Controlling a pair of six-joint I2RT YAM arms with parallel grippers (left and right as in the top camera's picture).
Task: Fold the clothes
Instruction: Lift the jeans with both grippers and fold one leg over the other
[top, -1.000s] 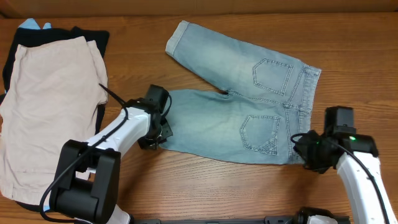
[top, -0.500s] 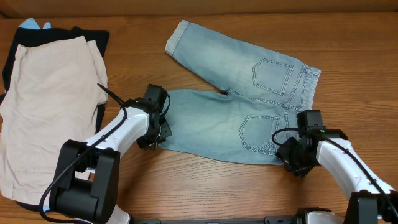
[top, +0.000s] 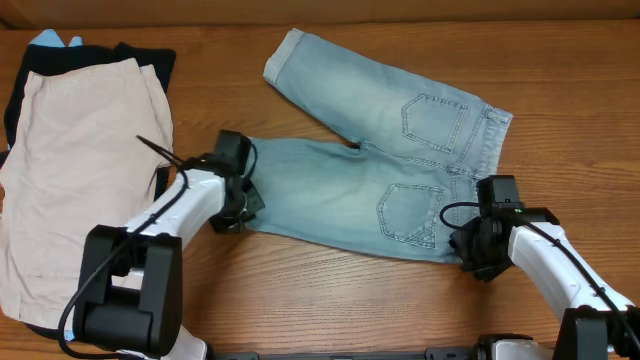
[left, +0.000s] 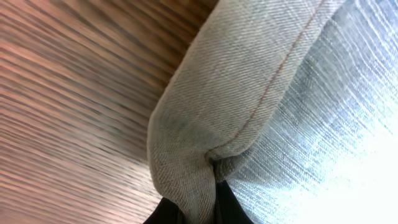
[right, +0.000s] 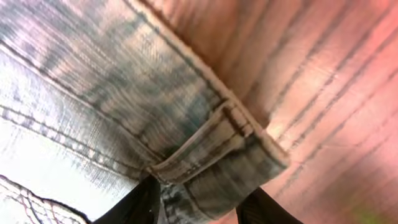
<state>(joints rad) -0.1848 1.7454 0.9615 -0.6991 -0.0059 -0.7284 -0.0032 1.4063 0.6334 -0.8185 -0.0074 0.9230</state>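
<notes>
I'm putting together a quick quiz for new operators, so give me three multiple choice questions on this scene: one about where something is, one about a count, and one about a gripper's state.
1. Where does the beige garment lie relative to the denim shorts?
A. On top of them
B. To their left, over the black garment
C. To their right

2. How many back pockets show on the shorts?
A. One
B. Two
C. Four

3. What is the left gripper doing?
A. Hanging open in the air
B. Shut on the beige garment
C. Shut on the shorts' cuffed hem

Answers:
1. B, the overhead view shows black cloth peeking out around it.
2. B, a second pocket sits below the first.
3. C, the left wrist view shows the hem pinched.
</notes>
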